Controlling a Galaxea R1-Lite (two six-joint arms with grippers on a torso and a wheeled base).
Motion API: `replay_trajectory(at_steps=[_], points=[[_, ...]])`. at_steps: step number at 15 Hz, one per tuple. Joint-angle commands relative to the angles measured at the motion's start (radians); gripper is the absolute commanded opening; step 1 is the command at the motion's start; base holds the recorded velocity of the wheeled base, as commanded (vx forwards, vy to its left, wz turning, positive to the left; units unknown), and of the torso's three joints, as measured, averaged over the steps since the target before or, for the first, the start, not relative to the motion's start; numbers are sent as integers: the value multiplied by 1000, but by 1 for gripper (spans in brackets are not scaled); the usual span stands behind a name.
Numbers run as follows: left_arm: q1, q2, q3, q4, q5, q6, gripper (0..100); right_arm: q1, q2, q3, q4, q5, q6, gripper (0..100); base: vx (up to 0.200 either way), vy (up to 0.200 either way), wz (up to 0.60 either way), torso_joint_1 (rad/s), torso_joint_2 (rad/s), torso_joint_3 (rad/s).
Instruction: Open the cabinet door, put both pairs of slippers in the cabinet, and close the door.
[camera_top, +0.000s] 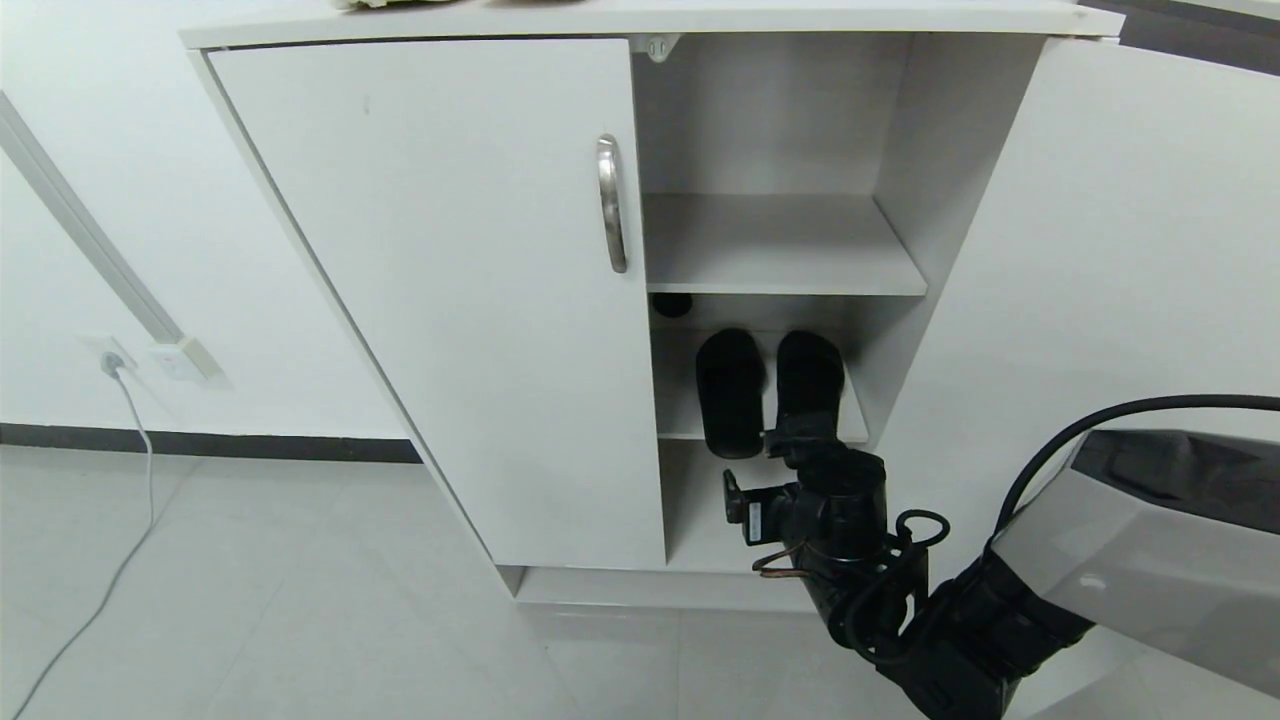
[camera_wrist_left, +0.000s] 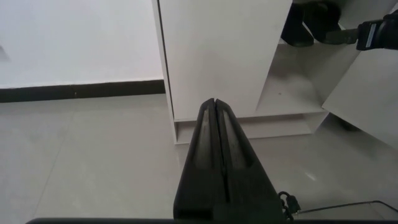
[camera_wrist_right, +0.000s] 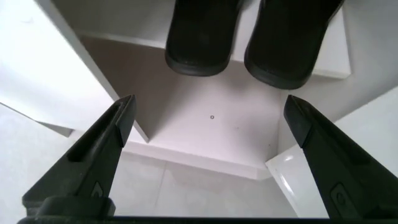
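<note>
The white cabinet (camera_top: 420, 300) has its left door shut and its right door (camera_top: 1100, 250) swung wide open. A pair of black slippers (camera_top: 770, 385) lies side by side on the middle shelf, heels sticking out over the shelf edge. My right gripper (camera_top: 795, 440) sits just in front of the heels, slightly below them, open with nothing between its fingers. The right wrist view shows the open gripper (camera_wrist_right: 210, 106) under the two slipper heels (camera_wrist_right: 199, 37). Low over the floor, my left gripper (camera_wrist_left: 214, 106) is shut and empty, pointing at the cabinet base (camera_wrist_left: 242, 127).
The upper shelf (camera_top: 780, 250) is bare. A small dark thing (camera_top: 672, 304) lies deep under it. The shut door carries a metal handle (camera_top: 612, 205). A wall socket with a cable (camera_top: 115, 362) is at the left. Grey tiled floor (camera_top: 300, 600) lies open before the cabinet.
</note>
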Motion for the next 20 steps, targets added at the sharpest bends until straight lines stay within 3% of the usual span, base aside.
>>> replay_trajectory(at_steps=[1, 10, 20], points=[[0, 1, 0, 1, -1, 0, 0, 1, 6, 5, -1, -2, 0, 100, 0, 0, 0, 7, 2, 144], [0, 1, 0, 0, 1, -3, 0, 4, 3, 7, -18, -48, -3, 100, 0, 0, 0, 2, 1, 188], [0, 1, 0, 0, 6, -7, 0, -1, 43, 20, -87, -60, -49, 100, 0, 0, 0, 0, -1, 8]])
